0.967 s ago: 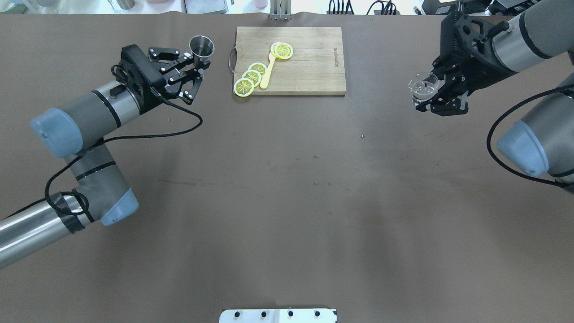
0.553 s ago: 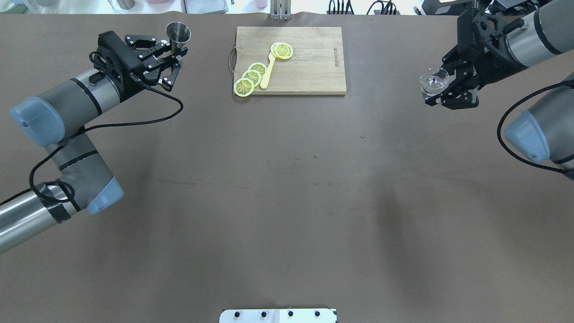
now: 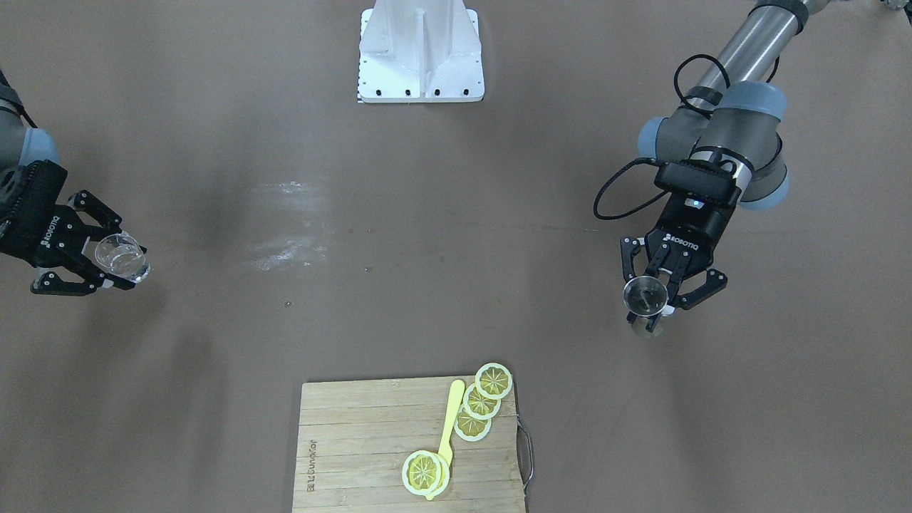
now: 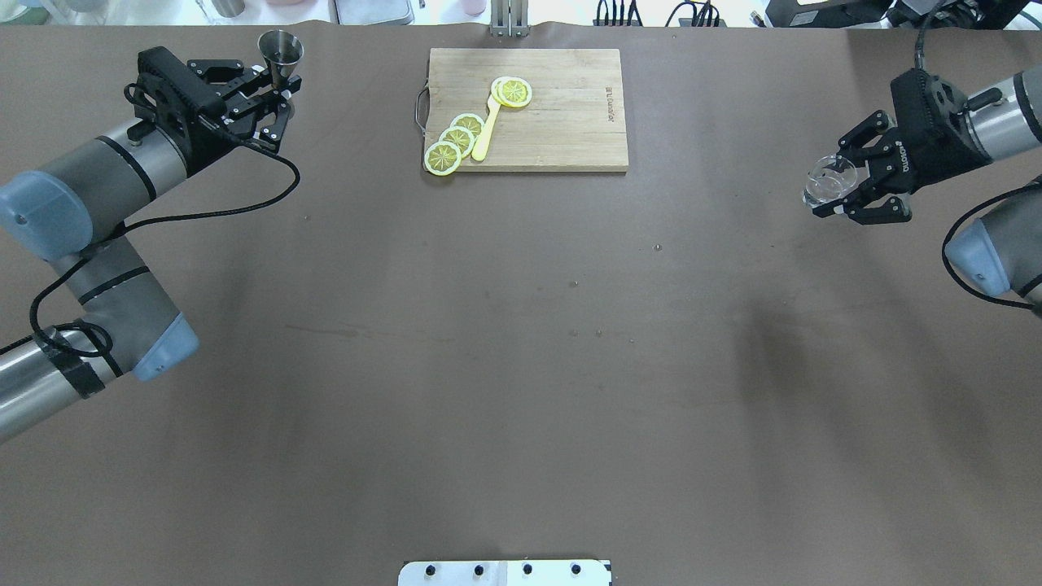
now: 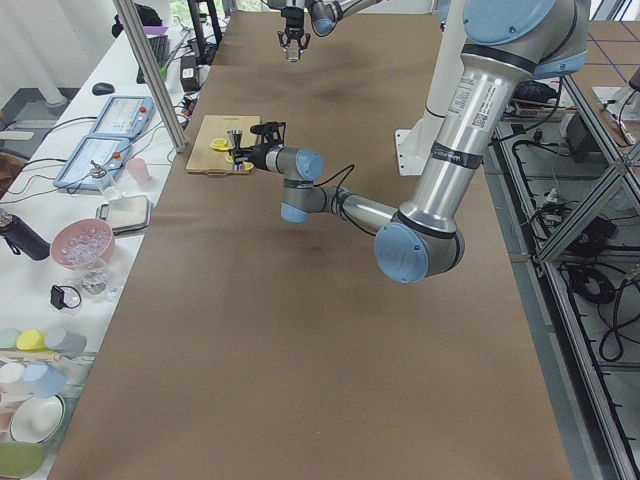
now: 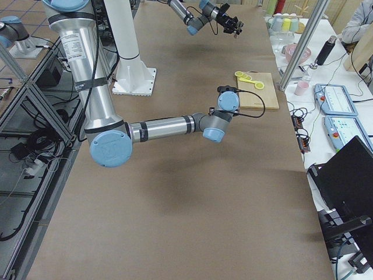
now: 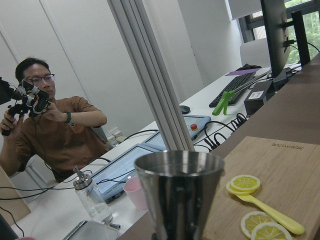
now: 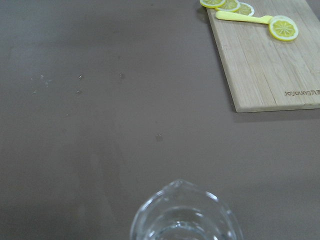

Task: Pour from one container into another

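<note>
Gripping a steel jigger (image 4: 281, 50) upright, left gripper (image 4: 281, 89) closed on it, right gripper (image 4: 830, 189) clasping a glass beaker (image 4: 827, 176), both hanging near opposite table (image 4: 521, 366) ends, cutting board (image 4: 562, 122) and broad tabletop lying between.

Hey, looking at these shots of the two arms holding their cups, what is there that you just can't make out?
- Inside of the metal cup: the left wrist view sees it nearly side-on, so its wall hides any contents. In the overhead view it is too small.
- Glass cup: the right wrist view's bottom edge cuts off its lower part, so any fill level is unclear.
- Cutting board: the front-facing view's bottom edge cuts off one end.
</note>
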Controlling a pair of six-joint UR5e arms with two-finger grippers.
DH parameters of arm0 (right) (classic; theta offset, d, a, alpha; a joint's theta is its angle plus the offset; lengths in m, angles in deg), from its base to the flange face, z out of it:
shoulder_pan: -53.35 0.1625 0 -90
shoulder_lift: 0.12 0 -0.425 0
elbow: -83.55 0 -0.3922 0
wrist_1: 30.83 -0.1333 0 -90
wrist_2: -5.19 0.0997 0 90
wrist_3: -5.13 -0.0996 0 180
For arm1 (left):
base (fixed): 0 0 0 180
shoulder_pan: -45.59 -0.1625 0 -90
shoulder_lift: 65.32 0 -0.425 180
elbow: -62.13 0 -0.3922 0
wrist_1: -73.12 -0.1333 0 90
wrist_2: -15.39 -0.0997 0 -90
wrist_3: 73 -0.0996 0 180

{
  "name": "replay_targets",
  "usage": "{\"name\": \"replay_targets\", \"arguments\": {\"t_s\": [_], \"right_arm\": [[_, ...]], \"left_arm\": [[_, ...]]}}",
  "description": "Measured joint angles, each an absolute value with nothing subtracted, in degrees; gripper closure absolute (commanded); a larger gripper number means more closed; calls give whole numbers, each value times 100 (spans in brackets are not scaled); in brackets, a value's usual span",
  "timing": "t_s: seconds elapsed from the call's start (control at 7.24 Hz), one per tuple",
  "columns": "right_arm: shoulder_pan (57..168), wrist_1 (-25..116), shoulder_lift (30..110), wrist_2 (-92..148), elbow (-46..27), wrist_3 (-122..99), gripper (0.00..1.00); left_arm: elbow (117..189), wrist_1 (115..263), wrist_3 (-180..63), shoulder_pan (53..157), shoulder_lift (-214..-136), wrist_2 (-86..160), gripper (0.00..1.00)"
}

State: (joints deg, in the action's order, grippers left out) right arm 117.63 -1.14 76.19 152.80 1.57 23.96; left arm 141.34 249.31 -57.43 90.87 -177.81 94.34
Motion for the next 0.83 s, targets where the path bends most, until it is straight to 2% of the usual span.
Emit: {"name": "replay_targets", "arguments": {"t_s": [0.41, 0.83], "right_arm": [[11739, -1228, 7857, 15142, 469, 1503, 100], [11379, -1906, 7744, 14508, 639, 468, 100]], "left_arm": [[13945, 24781, -5362, 9068, -17853, 8895, 100], [13973, 24435, -4379, 9029, -17726, 8076, 100]]}}
